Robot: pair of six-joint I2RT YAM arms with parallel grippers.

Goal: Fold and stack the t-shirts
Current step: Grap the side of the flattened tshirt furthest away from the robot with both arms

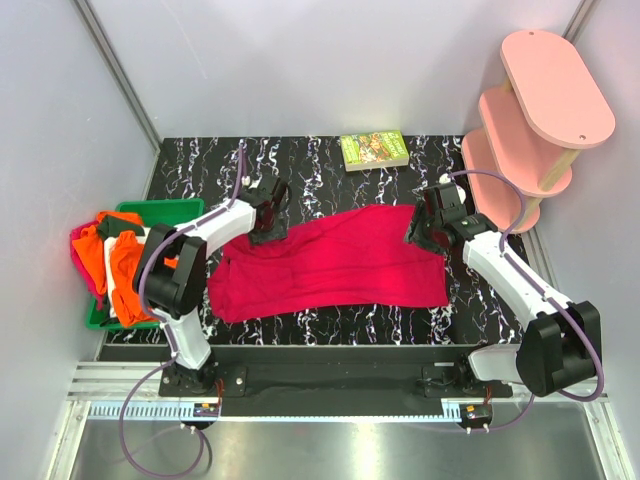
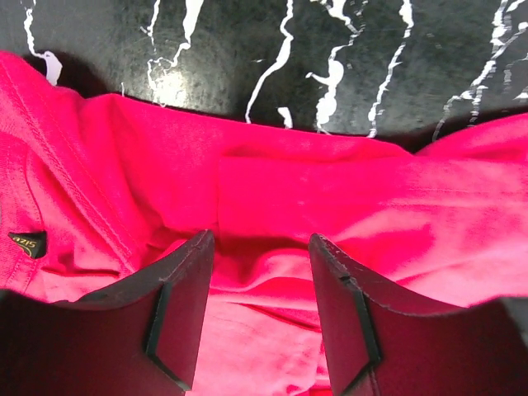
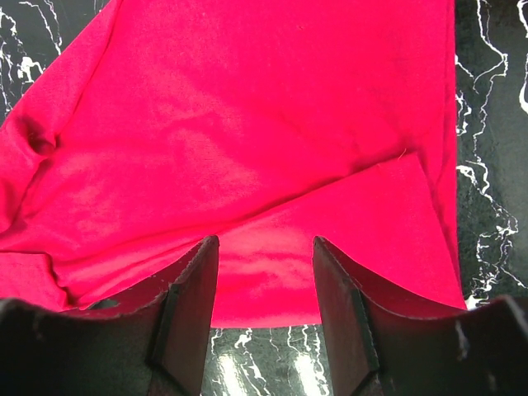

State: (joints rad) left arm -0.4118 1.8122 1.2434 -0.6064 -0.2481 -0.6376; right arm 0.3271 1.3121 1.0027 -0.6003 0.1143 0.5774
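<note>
Crimson-red soft cloth t-shirt (image 1: 330,265) lies spread over the middle of the black white-veined marbled desk (image 1: 300,165). Its long axis runs 9 to 3 o'clock, with the 3 o'clock end a little farther back. Cloth is matte and fine-knit with shallow wrinkles. Outline is ragged at the 9 o'clock end.

Left claw (image 2: 260,241) is over the shirt's 11 o'clock corner.
- Two dark, flat-faced fingers stand moderately apart with nothing pinched between them.
- Rumpled cloth fills the gap below them in soft folds. Cannot tell whether the tips touch it.
- Shirt's far edge runs just past the fingertips at 12 o'clock, with bare desk beyond.
- A stitched seam slants across at 9–10 o'clock, and a small dark sewn label (image 2: 27,243) sits at 9 o'clock.

Right claw (image 3: 266,243) is over the shirt's 2 o'clock corner.
- Fingers are parted to a similar width and grip nothing.
- Shirt's near edge crosses the gap, and bare desk shows below it at 6 o'clock.
- One layer overlaps another, its straight edge running diagonally toward 2 o'clock. The lower layer ends in a corner at 4 o'clock.

Surroundings:
- Green plastic bin (image 1: 160,208) sits at the desk's 9 o'clock edge. Heaped in it are an orange cloth shirt (image 1: 125,265), a white cloth shirt (image 1: 108,285) and a magenta-pink cloth shirt (image 1: 82,250).
- Small green-covered book (image 1: 374,150) lies at 12 o'clock, apart from the shirt.
- Pink tiered shelf with oval boards (image 1: 540,100) stands at 2 o'clock.
</note>
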